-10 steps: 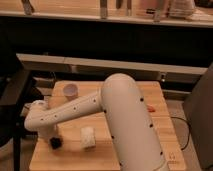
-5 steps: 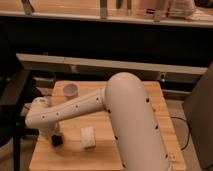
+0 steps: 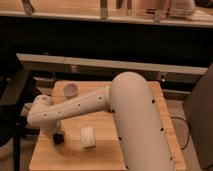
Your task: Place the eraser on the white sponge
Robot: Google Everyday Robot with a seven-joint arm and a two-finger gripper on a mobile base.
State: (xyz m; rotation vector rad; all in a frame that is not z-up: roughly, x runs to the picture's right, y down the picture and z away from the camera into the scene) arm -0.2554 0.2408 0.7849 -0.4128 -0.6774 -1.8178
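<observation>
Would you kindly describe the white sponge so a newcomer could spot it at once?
On the wooden table, look near the front edge, just right of the gripper, which is low over the left side. The sponge is the pale rounded pad there, larger than the black eraser beside it.

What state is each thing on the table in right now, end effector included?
eraser: low at the front left of the table, beside the white sponge, not on it.
white sponge: lying flat on the table, top bare.
end effector: down at table level, right at the eraser, left of the sponge.
small bowl: upright at the back left of the table, apart from the rest.
</observation>
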